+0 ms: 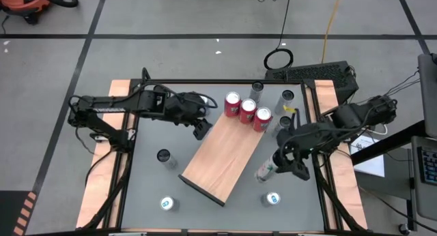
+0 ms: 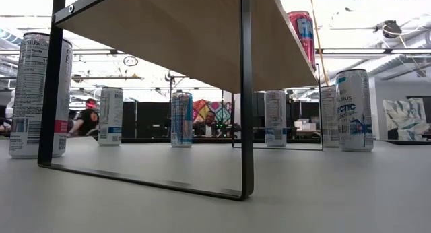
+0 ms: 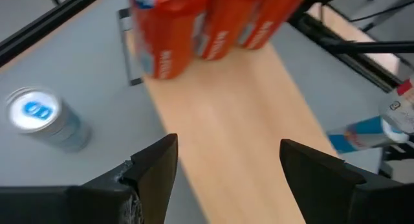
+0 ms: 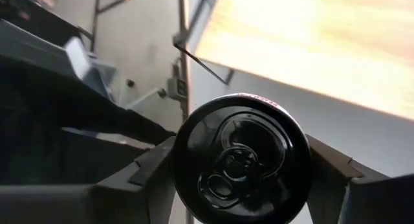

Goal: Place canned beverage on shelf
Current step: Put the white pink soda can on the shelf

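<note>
We see the shelf [image 1: 224, 157] lying slantwise across the middle of the grey desk [image 1: 150, 178], a stiff wooden board on thin black end frames with three red cans [image 1: 246, 111] standing in a row at its far end. The right gripper [image 1: 281, 164] hangs just off the shelf's right edge with its jaws closed around a slim can [image 1: 265, 171], held by its sides and tilted; the right wrist view shows the dark top [image 4: 240, 160] between them. We judge this can rigid but thin-walled and smooth, likely heavy if full, so a firm mid-body grip suits it. The left gripper [image 1: 201, 129] hovers at the shelf's left edge near the red cans, jaws open and empty. On the loose cans standing around the desk, one white can [image 2: 353, 110] partly reads "CELSIUS".
</note>
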You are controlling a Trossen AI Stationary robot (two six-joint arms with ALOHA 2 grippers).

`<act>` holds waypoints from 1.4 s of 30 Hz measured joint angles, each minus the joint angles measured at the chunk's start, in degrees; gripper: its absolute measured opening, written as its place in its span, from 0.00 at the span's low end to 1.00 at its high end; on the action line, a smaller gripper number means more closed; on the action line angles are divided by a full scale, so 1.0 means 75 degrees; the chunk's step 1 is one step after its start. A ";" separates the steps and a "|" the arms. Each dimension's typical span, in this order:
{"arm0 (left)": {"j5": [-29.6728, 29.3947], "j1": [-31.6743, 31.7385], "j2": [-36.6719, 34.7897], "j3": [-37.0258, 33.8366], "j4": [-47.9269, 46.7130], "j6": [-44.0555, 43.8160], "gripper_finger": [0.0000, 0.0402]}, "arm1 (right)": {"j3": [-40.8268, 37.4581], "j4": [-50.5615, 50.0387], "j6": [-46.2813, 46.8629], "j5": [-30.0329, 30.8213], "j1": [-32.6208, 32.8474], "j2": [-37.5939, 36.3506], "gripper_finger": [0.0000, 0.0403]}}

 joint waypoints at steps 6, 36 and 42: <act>-0.0142 -0.0460 0.0000 0.0000 0.0748 0.0218 0.68 | 0.0469 0.0141 0.0001 0.0212 -0.0003 0.0003 0.57; -0.0880 -0.1765 -0.0081 0.0009 0.3411 0.2733 0.83 | 0.0563 0.2406 0.0833 0.1824 -0.1341 0.0010 0.57; -0.1190 -0.1755 -0.0022 0.0009 0.3431 0.3168 0.93 | 0.0558 0.2957 0.0821 0.1832 -0.1695 0.0180 0.57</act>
